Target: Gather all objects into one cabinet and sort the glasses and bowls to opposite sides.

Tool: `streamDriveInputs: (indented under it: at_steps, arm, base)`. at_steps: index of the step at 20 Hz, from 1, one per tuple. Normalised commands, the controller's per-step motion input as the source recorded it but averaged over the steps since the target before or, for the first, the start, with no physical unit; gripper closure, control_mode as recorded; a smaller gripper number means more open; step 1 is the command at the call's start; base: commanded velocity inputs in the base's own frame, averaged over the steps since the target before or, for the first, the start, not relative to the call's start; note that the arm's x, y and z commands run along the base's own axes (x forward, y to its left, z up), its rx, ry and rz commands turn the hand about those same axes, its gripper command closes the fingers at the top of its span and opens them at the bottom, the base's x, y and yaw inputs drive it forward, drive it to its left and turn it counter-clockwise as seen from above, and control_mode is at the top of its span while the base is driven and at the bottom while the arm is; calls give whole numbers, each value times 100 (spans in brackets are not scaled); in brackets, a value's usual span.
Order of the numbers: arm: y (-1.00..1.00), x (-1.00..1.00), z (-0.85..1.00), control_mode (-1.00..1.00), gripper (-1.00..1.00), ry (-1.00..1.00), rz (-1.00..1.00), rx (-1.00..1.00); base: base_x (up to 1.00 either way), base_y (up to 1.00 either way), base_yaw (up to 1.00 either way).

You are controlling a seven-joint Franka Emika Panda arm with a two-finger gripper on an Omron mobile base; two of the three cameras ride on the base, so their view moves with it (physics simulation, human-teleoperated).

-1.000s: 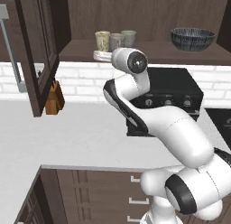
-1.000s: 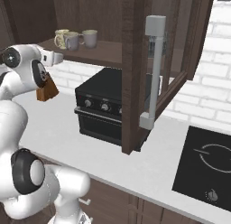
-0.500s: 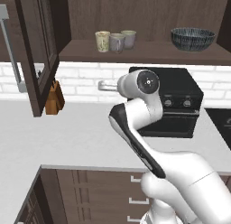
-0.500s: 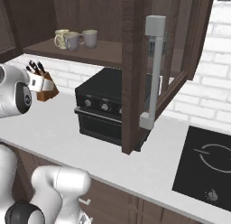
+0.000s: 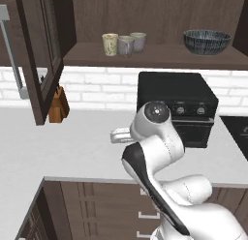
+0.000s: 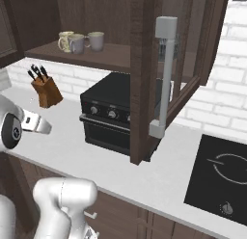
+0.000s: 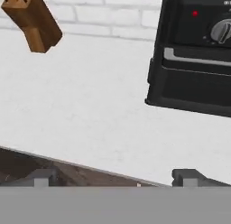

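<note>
Hand [image 7: 115, 178] was spread wide and held nothing — both dark finger tips [image 7: 41, 177] stood far apart at the bottom of the hand view, over the pale grey tabletop [image 7: 90, 110] near its front edge. The dark brown wooden wall cabinet [image 5: 145, 21] was open, its tall door [image 5: 41, 50] with the long grey bar handle [image 5: 12, 50] swung out to the left in the left base view. On its shelf, three small cups with handles stood bunched at the left end: cream patterned cup [image 5: 110, 44], plain grey cup [image 5: 126, 45] just beside it, pale grey-green cup [image 5: 138, 41] just beside and slightly behind. The wide dark blue-grey ribbed bowl [image 5: 207, 41] sat at the right end of the same shelf — well apart from the cups. Below, a black countertop oven [image 5: 177, 106] stood on the tabletop against the white brick wall [image 5: 97, 86], and a brown wooden knife block [image 5: 58, 106] stood to its left. A black cooktop [image 6: 219, 178] lay at the right in the right base view.
</note>
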Motion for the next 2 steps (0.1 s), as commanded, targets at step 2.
streamDriveInputs:
  at_steps: [2]
  arm:
    - [6, -23, -32, -100, -100, 20, 3, -16]
  base:
    - [0, 0, 0]
